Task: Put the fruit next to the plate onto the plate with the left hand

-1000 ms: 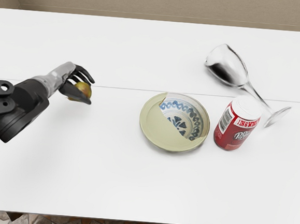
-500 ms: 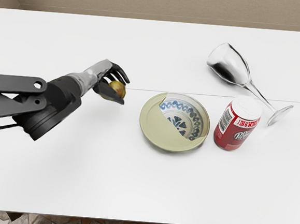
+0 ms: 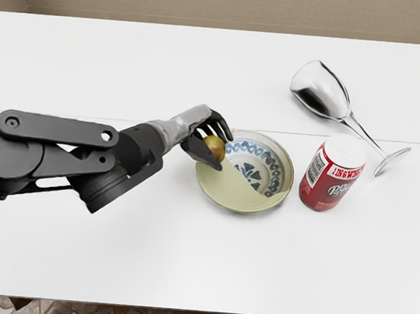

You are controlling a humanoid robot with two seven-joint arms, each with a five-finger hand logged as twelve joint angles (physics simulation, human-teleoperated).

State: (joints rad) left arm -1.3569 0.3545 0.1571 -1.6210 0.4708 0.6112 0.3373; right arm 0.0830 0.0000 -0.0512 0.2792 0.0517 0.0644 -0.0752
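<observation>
Head view: the left hand (image 3: 206,136), fingers curled around the fruit (image 3: 214,147), holds it over the plate (image 3: 245,196) rim; only setting down and release remain.

Left arm (image 3: 65,153) stretched in from left edge, forearm extended rightward; left hand (image 3: 203,135) palm-down, dark fingers (image 3: 222,126) curled around fruit (image 3: 214,147).

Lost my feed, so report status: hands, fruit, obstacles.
Left hand shut on fruit, at left rim of plate. Right hand out of view. Soda can, tipped wine glass right of plate, clear.
</observation>
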